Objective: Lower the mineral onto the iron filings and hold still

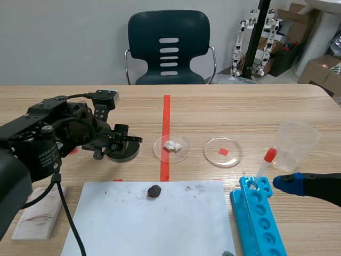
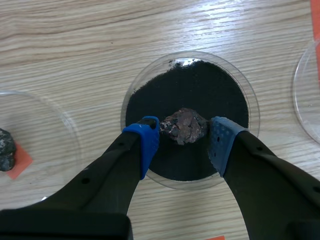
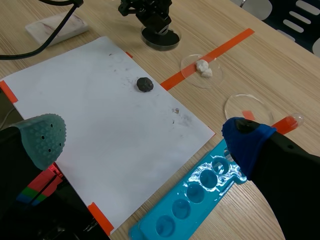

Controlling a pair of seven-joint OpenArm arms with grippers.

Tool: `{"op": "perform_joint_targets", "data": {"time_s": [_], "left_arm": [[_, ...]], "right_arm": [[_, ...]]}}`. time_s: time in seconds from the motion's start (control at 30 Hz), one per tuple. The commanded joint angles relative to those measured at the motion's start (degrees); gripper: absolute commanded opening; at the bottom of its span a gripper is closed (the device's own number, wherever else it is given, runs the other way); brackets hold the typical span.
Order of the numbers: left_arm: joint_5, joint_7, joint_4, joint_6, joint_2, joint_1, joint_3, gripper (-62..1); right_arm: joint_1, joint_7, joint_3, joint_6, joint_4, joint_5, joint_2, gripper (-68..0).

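Down in the filings dish (image 2: 131, 92), one reddish-brown mineral (image 2: 184, 126) sits on the black iron filings (image 2: 200, 85), and the left gripper (image 2: 181, 142) is closed onto it, a blue pad on either side. Four dishes counted: this one, one with white lumps (image 1: 171, 145), one clear dish (image 1: 213, 154) over a tape square, and one holding a grey stone (image 2: 4, 149). One dark stone (image 1: 154, 191) lies on the paper (image 1: 176, 224). Right gripper (image 3: 145, 135) gapes wide, holding nothing, near the blue well tray (image 3: 200, 200).

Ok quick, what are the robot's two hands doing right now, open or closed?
Left gripper: shut on the mineral, over the iron filings.
Right gripper: open, holding nothing.
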Motion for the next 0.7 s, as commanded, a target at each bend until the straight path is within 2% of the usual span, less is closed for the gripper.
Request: {"op": "perform_joint_targets", "data": {"time_s": [0.0,0.13,0.67], "left_arm": [[0.07,-0.66,1.07,0.04,0.44,-1.29,-0.37,-50.9],[1.18,-0.26,0.39,-0.15,1.14,-1.29,-0.37,-50.9],[1.14,-0.55,-6.10,-0.11,1.68,-4.17,-0.37,-50.9]], "right_arm": [[0.17,1.01,0.39,-0.02,0.48,0.59,0.26,0.4],[0.17,1.01,0.39,-0.02,0.48,0.59,0.26,0.4],[0.17,1.01,0.39,-0.02,0.48,0.59,0.26,0.4]]}}
